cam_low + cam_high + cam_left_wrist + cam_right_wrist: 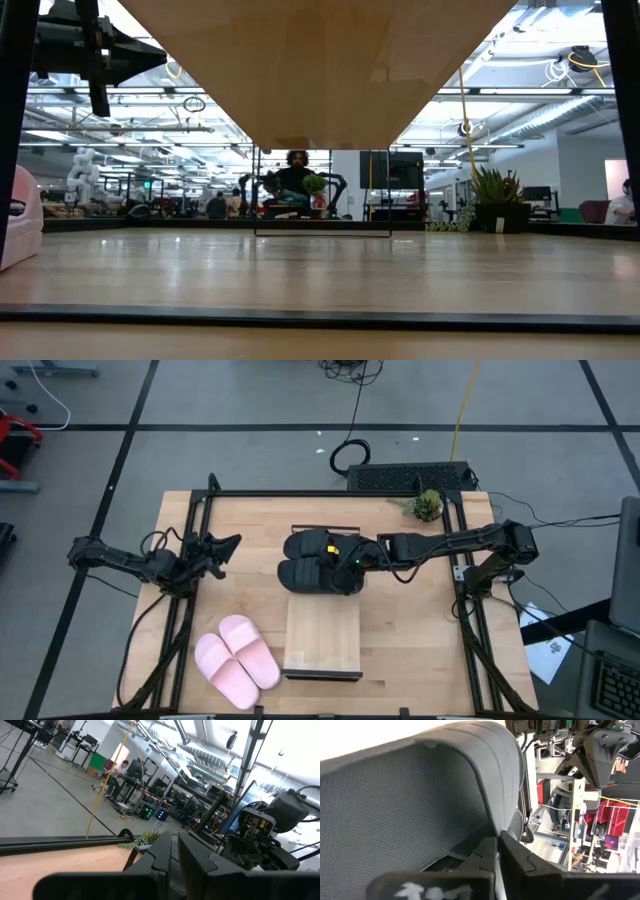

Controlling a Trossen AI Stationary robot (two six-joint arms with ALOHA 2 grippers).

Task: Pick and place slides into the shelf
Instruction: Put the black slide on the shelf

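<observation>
Two black slides (318, 560) lie side by side on the far end of the shelf (322, 635), the pale board in the middle of the table. The pink pair (237, 658) rests sole-down on the table, left of the shelf's near end; one pink slide (18, 220) shows at the edge of the low view. My right gripper (352, 557) reaches in from the right and is shut at the black slides. My left gripper (222, 550) hovers shut over the table's left side, apart from everything. My right gripper is shut at the edge of a black slide's wide strap (490, 815), slanting down from the table's right. The fingertips (487, 851) meet right at that edge. How much strap lies between them is hidden by the fingers themselves.
A small potted plant (427, 506) stands at the table's far right corner beside a black frame post. A black rail frame (190, 590) runs along the table's sides. The near half of the shelf board is bare wood. People sit in the room beyond (295, 180).
</observation>
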